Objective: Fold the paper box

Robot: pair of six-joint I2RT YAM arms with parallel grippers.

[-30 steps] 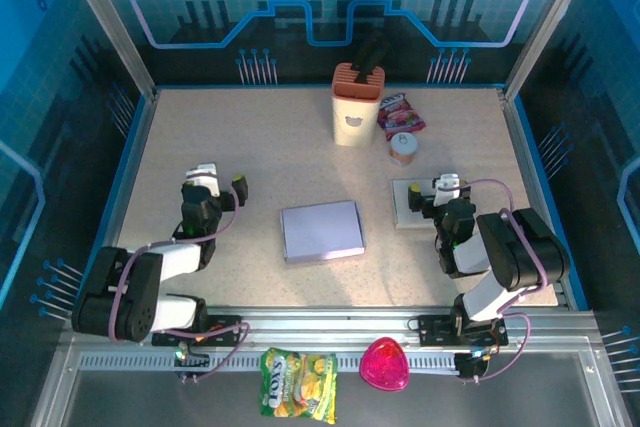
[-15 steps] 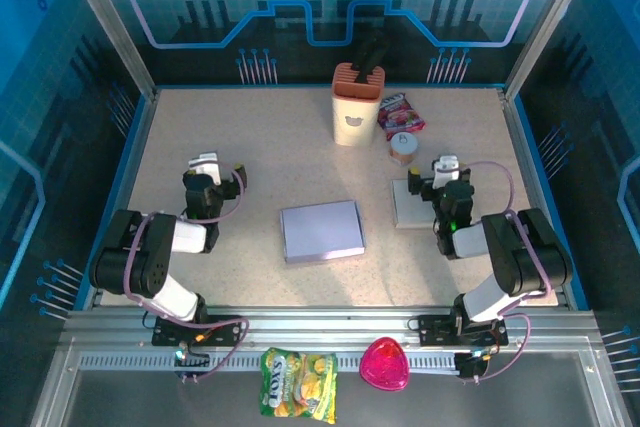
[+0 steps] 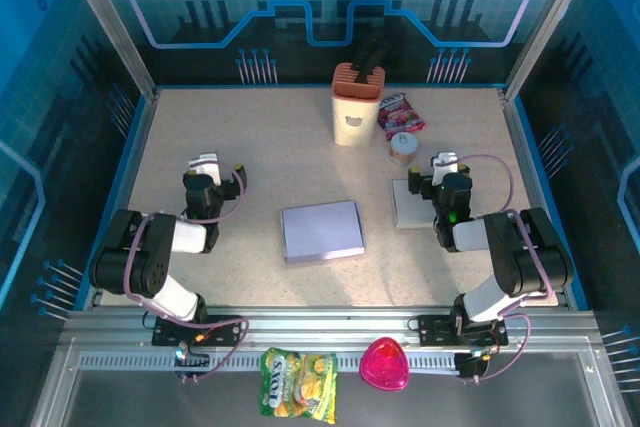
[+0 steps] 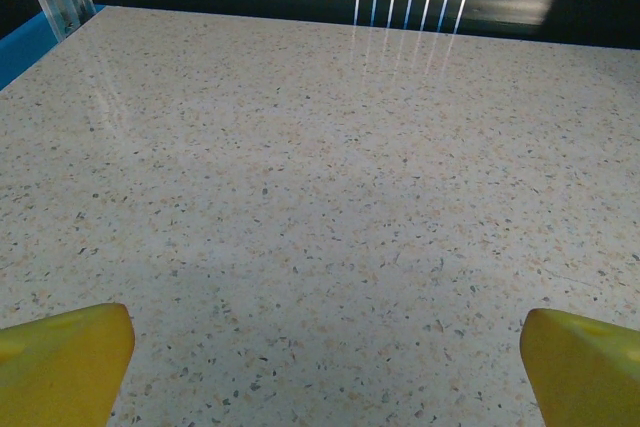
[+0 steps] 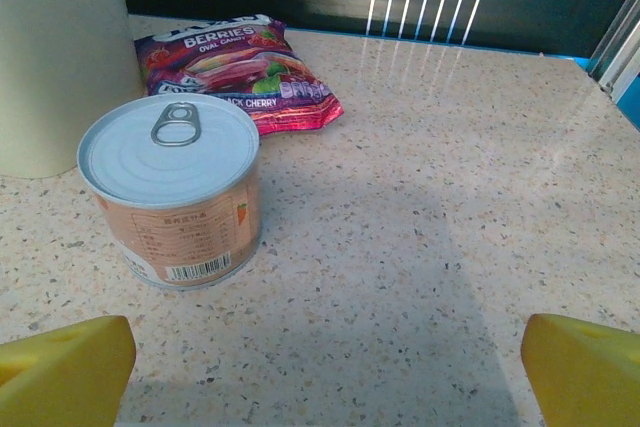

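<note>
Both arms have reached farther over the tabletop since a second ago, with the right end effector edging toward the can in the last half-second (its partner holds its place). Centre: the paper box lies flat, with neither arm touching it. Well left of the box, the left end effector has its jaws wide and empty. Right of the box, over a grey pad, the right end effector is likewise wide and empty. Beyond the box are the can, a berry pouch and a cream holder.
</note>
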